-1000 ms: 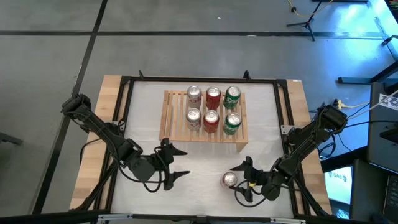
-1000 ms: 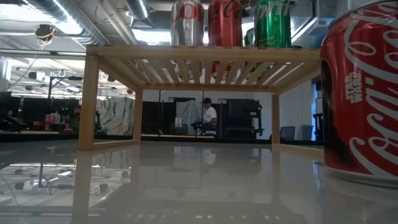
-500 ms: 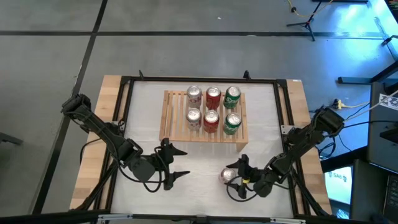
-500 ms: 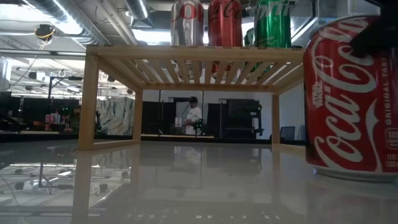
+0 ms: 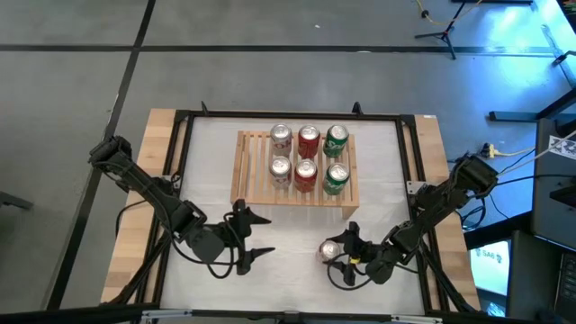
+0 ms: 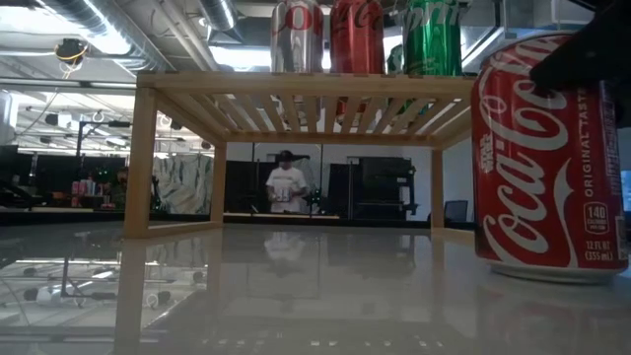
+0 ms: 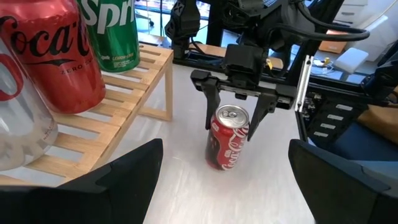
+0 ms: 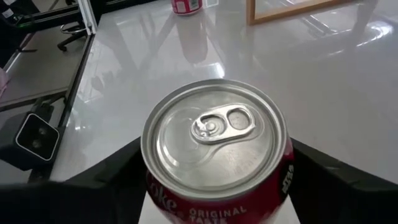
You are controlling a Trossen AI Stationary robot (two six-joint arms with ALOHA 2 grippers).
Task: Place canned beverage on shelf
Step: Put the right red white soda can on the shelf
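A red cola can (image 5: 330, 251) stands upright on its base on the white table, near the front right, and shows close up in the low view (image 6: 547, 158). My right gripper (image 5: 338, 256) is shut on it. The wooden shelf (image 5: 247, 171) stands at the table's middle back, with several silver, red and green cans (image 5: 308, 158) upright on its slatted top. My left gripper (image 5: 268, 237) hovers open at the front left, touching nothing and pointing toward the red can. My right gripper pinches the red can between its two fingers (image 7: 211, 111), which lie on opposite sides of the can's upper wall (image 7: 219, 127), just below the rim. The fingers come slanting down from the table's right. The can stands upright with its base on the table.
A black metal frame (image 5: 184, 135) runs round the white top, with wooden margins outside it. Bare table lies between the shelf's front edge and both grippers. In the room behind, a person (image 6: 284, 187) stands far off.
My right gripper has gone toward the table's left up to the red can, its fingers have come to either side of it and shut on it. The can has slid a little along the table, still upright.
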